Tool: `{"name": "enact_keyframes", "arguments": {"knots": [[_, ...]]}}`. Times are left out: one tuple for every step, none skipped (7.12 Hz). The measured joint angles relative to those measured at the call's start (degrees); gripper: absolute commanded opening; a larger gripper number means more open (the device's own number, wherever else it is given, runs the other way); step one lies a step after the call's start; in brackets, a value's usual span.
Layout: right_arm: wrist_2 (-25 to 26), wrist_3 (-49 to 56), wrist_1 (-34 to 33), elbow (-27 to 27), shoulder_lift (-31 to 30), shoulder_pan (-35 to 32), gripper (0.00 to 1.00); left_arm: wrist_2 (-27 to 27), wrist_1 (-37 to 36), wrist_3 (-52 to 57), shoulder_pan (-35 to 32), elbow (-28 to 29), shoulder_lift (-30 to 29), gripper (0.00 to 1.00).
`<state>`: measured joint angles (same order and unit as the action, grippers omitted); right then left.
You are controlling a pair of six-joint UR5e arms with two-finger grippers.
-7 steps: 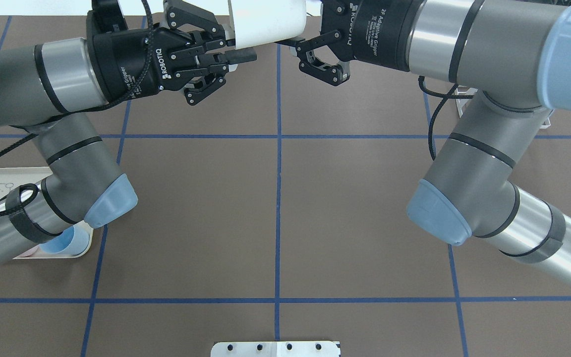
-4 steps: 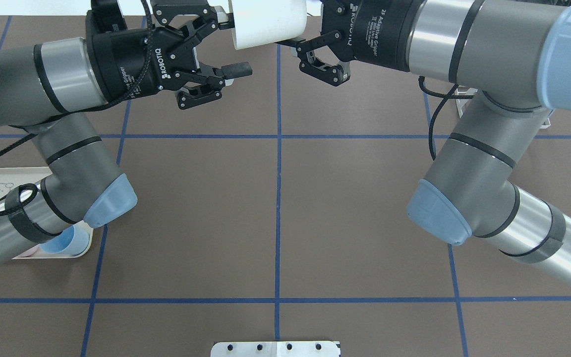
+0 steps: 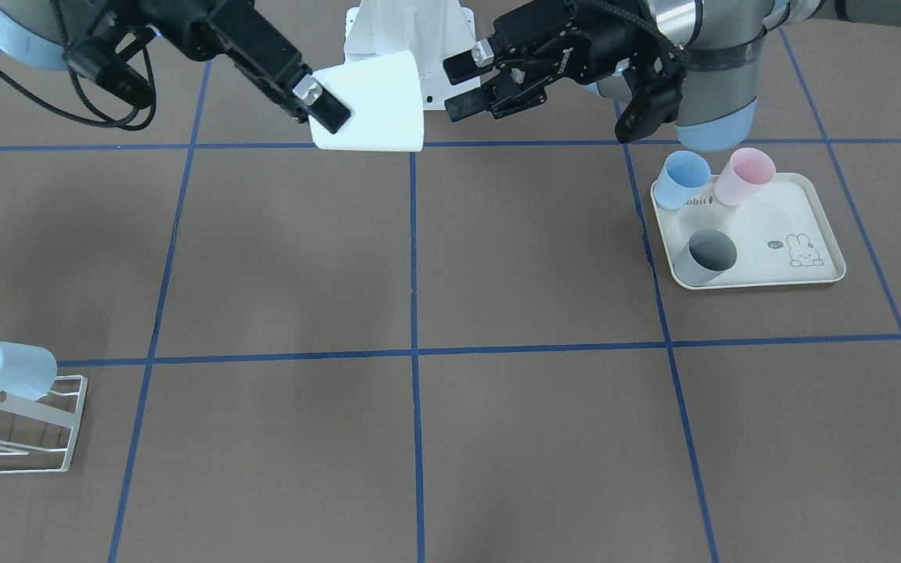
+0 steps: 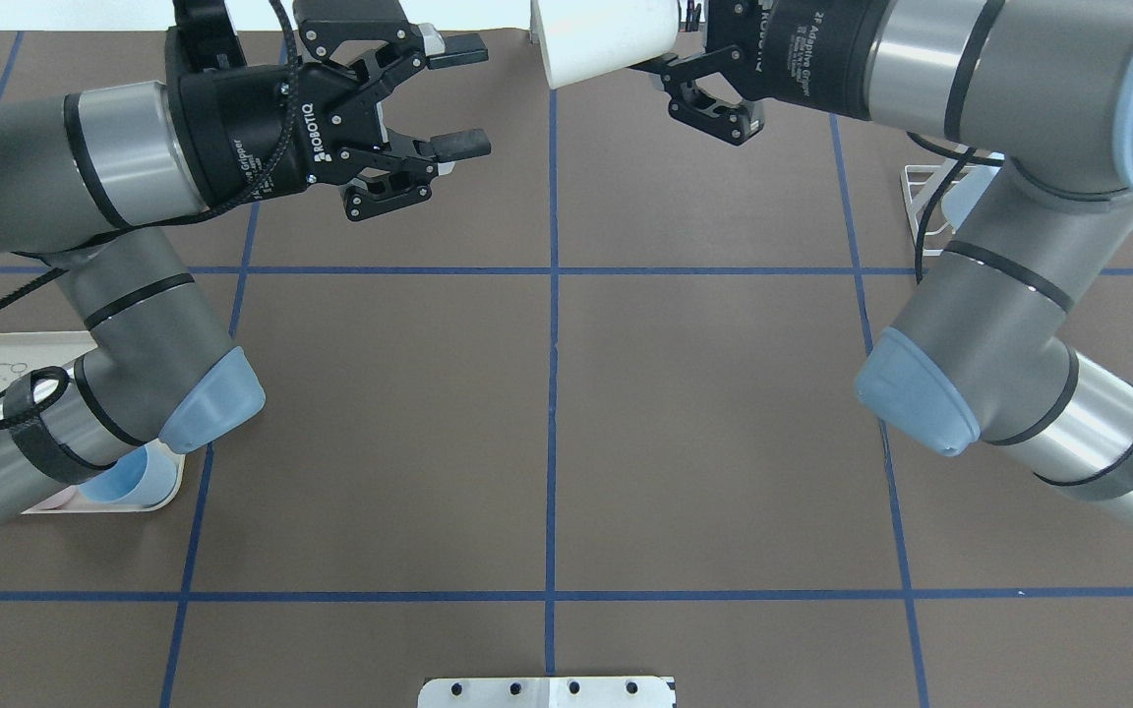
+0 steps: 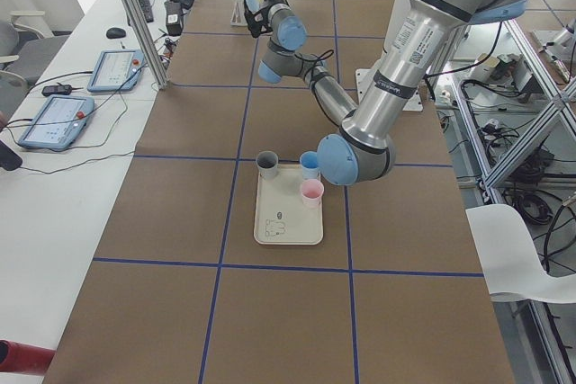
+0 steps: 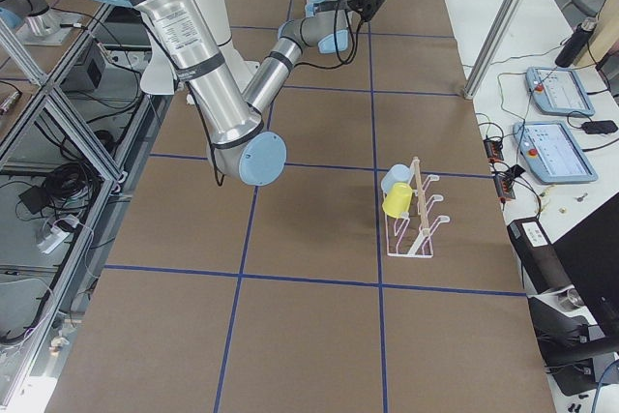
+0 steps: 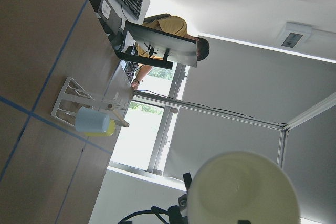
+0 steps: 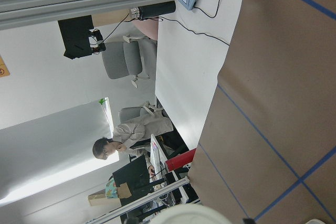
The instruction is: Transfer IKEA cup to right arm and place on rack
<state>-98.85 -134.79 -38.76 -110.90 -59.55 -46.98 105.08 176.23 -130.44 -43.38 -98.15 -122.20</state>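
IKEA cup [image 4: 601, 39] is cropped overhead, clamped between the right fingers [image 3: 324, 108]

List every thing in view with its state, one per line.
white cup, held in the air
right gripper, shut on the white cup
left gripper, open, empty
rack, carrying a pale blue cup and a yellow cup
tray, holding a blue cup, a pink cup and a grey cup, upright

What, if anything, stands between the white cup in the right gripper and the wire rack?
Nothing visible stands between the white cup and the rack. A blue cup and a yellow cup already sit on it; its other prongs look free.
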Motion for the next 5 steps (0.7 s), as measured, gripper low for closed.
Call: {"name": "enact_keyframes", "arguments": {"knots": [[-1.8, 3.9, -2.2, -0.2, -1.4, -2.3, 0.00, 0.0, 0.0, 0.0, 0.0, 0.0, 0.1, 0.73], [-3.6, 9.3, -6.3, -1.1, -2.4, -4.9, 0.00, 0.0, 0.0, 0.1, 0.0, 0.0, 0.3, 0.73], [-4.7, 16.3, -11.4, -2.9, -4.2, -7.2, 0.00, 0.0, 0.0, 0.1, 0.0, 0.2, 0.3, 0.73], [-4.8, 24.7, -15.4, -4.8, -7.1, -9.5, 0.00, -0.1, 0.1, 0.1, 0.0, 0.5, 0.4, 0.73], [-4.6, 34.0, -18.2, -6.6, -11.2, -12.1, 0.00, -0.2, 0.1, 0.2, 0.1, 0.9, 0.4, 0.73]]}}
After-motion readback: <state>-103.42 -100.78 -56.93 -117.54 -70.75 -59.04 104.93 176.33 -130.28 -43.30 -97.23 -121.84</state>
